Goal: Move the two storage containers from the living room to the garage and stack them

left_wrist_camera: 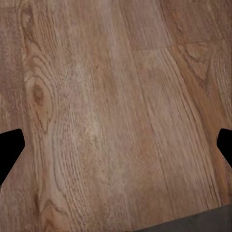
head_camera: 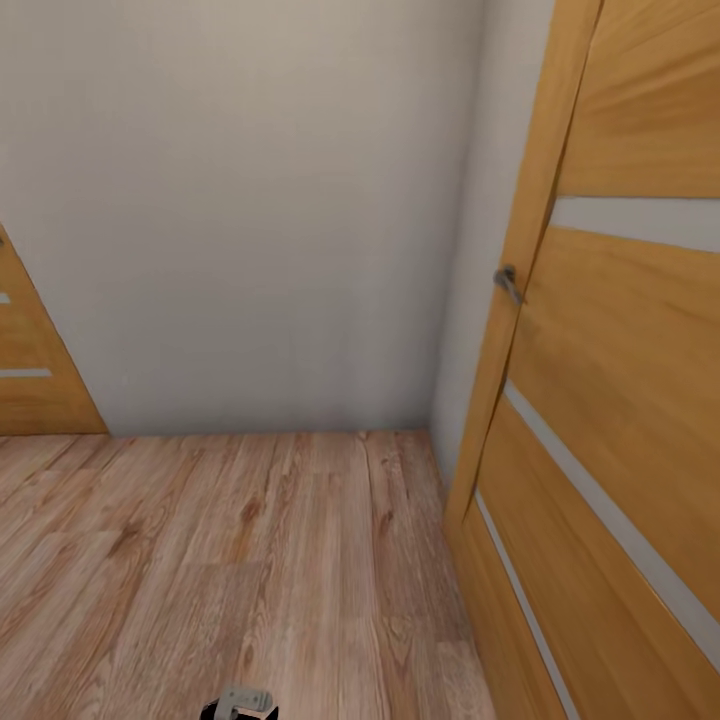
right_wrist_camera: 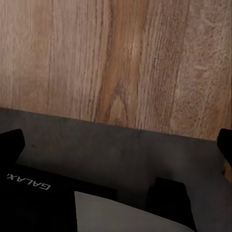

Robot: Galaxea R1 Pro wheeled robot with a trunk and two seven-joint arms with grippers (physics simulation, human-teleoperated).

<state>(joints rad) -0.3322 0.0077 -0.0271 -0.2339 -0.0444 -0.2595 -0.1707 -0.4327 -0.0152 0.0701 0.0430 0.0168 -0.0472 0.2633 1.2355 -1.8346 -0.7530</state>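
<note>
Wood-plank floor (head_camera: 250,560) meets pale wall (head_camera: 250,200); wooden door (head_camera: 620,420) alongside; both hands spread apart.

Plain pale wall (head_camera: 250,200) ahead, meeting wood-plank floor (head_camera: 250,560). Oak door (head_camera: 620,400) with grey handle (head_camera: 508,283) at right; second door (head_camera: 30,370) at left edge.

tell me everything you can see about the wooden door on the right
The wooden door fills the right side of the head view. It looks like honey-orange wood with a visible grain, crossed by pale horizontal strips that read as inset panels. A small grey metal lever handle sits on its edge. It appears to stand ajar, angled toward the camera, its near edge close to the pale wall. Its foot meets the light wood-plank floor. Nothing else touches it.
</note>
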